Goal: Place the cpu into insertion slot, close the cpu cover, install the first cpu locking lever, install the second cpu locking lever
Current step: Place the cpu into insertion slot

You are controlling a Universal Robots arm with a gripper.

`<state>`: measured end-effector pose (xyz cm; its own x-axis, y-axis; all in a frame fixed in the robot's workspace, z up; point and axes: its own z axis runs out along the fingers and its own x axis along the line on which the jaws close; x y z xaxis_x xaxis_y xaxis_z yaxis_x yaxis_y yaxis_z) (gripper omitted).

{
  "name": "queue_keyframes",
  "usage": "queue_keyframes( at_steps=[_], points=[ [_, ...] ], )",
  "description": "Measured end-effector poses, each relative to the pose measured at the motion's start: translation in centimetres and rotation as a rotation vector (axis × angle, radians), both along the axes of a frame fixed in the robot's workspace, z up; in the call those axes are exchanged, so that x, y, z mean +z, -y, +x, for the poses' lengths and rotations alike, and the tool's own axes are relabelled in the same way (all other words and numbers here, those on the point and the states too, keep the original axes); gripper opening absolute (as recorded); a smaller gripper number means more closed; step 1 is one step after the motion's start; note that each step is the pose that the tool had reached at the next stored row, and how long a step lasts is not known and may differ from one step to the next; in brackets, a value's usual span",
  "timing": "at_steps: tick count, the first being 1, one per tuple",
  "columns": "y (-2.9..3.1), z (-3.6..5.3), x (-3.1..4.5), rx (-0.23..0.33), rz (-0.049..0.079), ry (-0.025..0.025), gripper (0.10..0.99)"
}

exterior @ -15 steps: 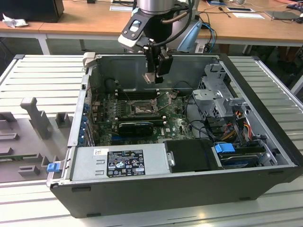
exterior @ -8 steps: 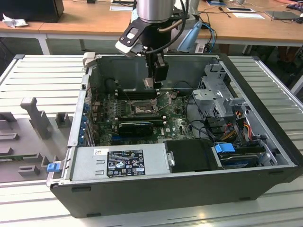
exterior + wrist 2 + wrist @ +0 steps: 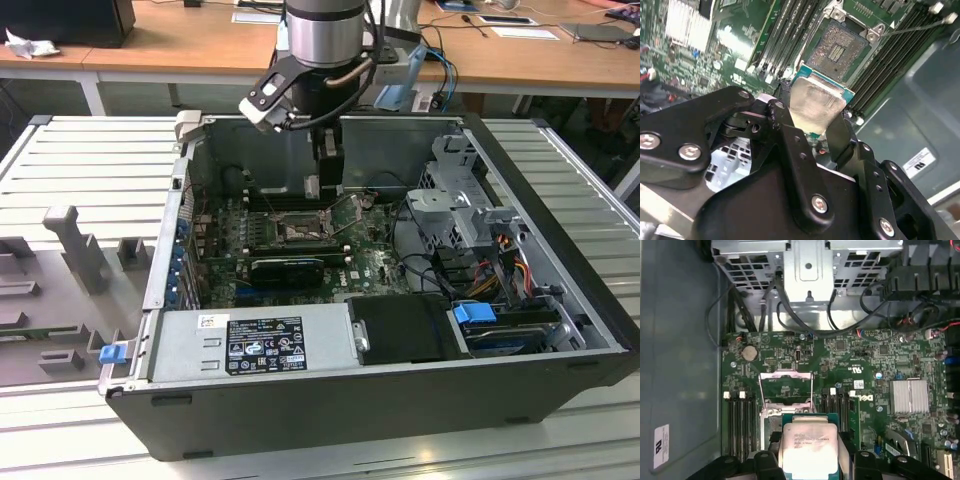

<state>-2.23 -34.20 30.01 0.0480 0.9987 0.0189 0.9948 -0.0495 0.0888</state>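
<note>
**Exterior view.** Located the gripper (image 3: 326, 185) inside the open computer case (image 3: 560, 300), just above the insertion slot (image 3: 300, 232). Noted the cpu cover (image 3: 350, 207) raised beside the slot, on the exterior view's right of it. Found the fingertips hard to separate from the dark case wall behind them.

**Second wrist view.** Confirmed the gripper (image 3: 812, 126) pinching the cpu (image 3: 815, 102) by two opposite edges, silvery face toward the camera. Placed the insertion slot (image 3: 840, 47) directly beyond the cpu, apart from it, with its contact field bare; judged the chip not yet seated. Noted a thin locking lever (image 3: 920, 26) beside the slot, swung clear of it. Lost the cpu's near edge behind the fingers (image 3: 790, 145).

**First wrist view.** Confirmed the same pinch: gripper (image 3: 810, 462) clamped on the cpu (image 3: 807, 445), printed face showing. Found the chip's edges close to parallel with the rim of the insertion slot (image 3: 771, 411), and most of that slot hidden behind the chip. Placed the cpu cover (image 3: 786, 375) standing open on the slot's far side from the chip. Treated the chip as oblong, with a long axis to align. Could not judge the height between chip and slot, nor make out any corner mark.
</note>
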Motion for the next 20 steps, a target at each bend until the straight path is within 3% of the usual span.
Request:
queue_keyframes(
  at_steps=[12,15,17,20],
  points=[
    [-0.08,-0.90,-2.47,-0.009,0.005,0.0000,0.525],
    [-0.16,-1.10,-3.19,0.016,0.005,0.0000,0.525],
    [-0.18,-1.12,-3.73,0.062,0.005,-0.0002,0.525],
    [-0.18,-1.53,-4.39,0.070,0.005,0.0002,0.525]
  ],
)
